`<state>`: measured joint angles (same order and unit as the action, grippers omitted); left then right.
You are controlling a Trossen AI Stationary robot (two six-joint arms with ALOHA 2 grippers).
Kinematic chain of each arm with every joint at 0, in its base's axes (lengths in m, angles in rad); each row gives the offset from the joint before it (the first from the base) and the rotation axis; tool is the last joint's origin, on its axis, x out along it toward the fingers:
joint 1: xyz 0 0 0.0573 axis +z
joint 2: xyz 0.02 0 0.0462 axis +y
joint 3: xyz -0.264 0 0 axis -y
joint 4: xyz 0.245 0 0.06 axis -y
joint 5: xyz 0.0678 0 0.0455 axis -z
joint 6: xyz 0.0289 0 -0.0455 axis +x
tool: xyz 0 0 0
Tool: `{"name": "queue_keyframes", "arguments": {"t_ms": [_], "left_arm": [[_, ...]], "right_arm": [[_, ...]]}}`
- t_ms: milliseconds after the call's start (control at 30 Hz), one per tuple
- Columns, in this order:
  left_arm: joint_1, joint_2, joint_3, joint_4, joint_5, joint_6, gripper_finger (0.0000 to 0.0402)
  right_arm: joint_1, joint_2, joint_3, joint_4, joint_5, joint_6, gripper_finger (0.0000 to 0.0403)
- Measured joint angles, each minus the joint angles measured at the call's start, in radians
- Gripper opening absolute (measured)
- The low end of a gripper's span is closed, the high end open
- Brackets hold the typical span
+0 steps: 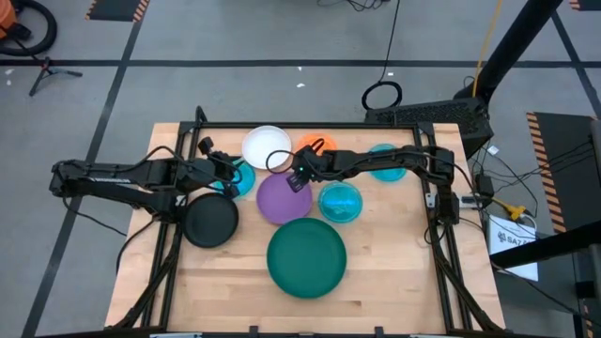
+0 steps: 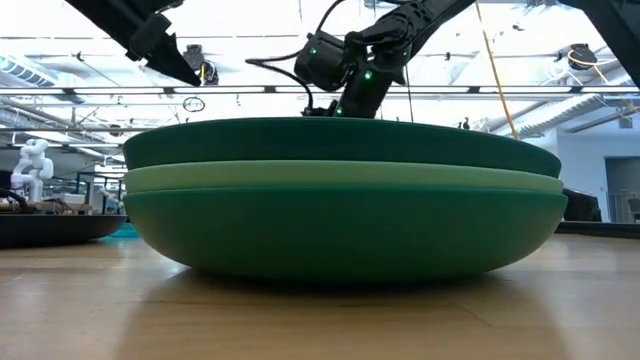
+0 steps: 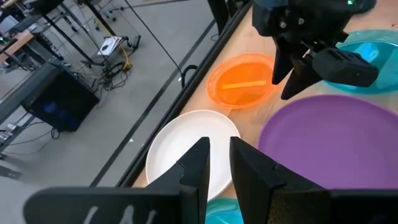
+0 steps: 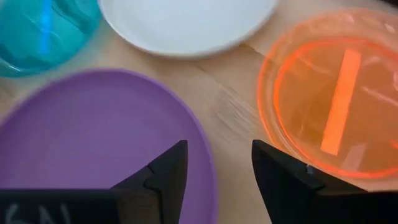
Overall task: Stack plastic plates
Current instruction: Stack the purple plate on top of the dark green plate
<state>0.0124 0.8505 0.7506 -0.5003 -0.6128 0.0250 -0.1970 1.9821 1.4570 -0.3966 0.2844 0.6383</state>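
**Right gripper spread above the gap between purple and orange plates**

We see the right gripper [image 1: 299,176] hanging over the back middle of the table [image 1: 394,272], its jaws released and holding nothing. From its wrist, one finger hangs over the rim of the purple plate [image 4: 93,134] and the other beside the orange plate [image 4: 333,93], with bare wood between the two plates. The white plate [image 1: 266,146] lies just behind the purple one, toward the table's far edge.

The left gripper [image 1: 225,169] hovers above a cyan plate [image 1: 239,178] near the white one; its fingers [image 3: 198,163] stand close together with a narrow gap and nothing between them.

The plates are round and lie flat, rims up, so none has a long axis. A black plate [image 1: 210,221] sits by the left arm. Two more cyan plates [image 1: 340,202] lie under and beside the right arm. At the front, the dark green plate [image 2: 340,140] tops a stack with a light green plate [image 2: 340,178] under it and another dark green one at the bottom.
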Motion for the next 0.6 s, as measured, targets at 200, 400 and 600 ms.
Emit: {"name": "queue_keyframes", "arguments": {"t_ms": [200,400,600], "left_arm": [[0.0,0.0,0.0,0.0,0.0,-0.001,0.0069],[0.0,0.0,0.0,0.0,0.0,-0.001,0.0069],[0.0,0.0,0.0,0.001,0.0,0.0,0.0069]], "right_arm": [[0.002,0.001,0.0,-0.006,0.001,0.012,0.0174],[0.003,0.001,0.0,-0.008,0.004,0.013,0.0174],[0.003,0.001,-0.001,-0.016,0.004,0.038,0.0174]]}}
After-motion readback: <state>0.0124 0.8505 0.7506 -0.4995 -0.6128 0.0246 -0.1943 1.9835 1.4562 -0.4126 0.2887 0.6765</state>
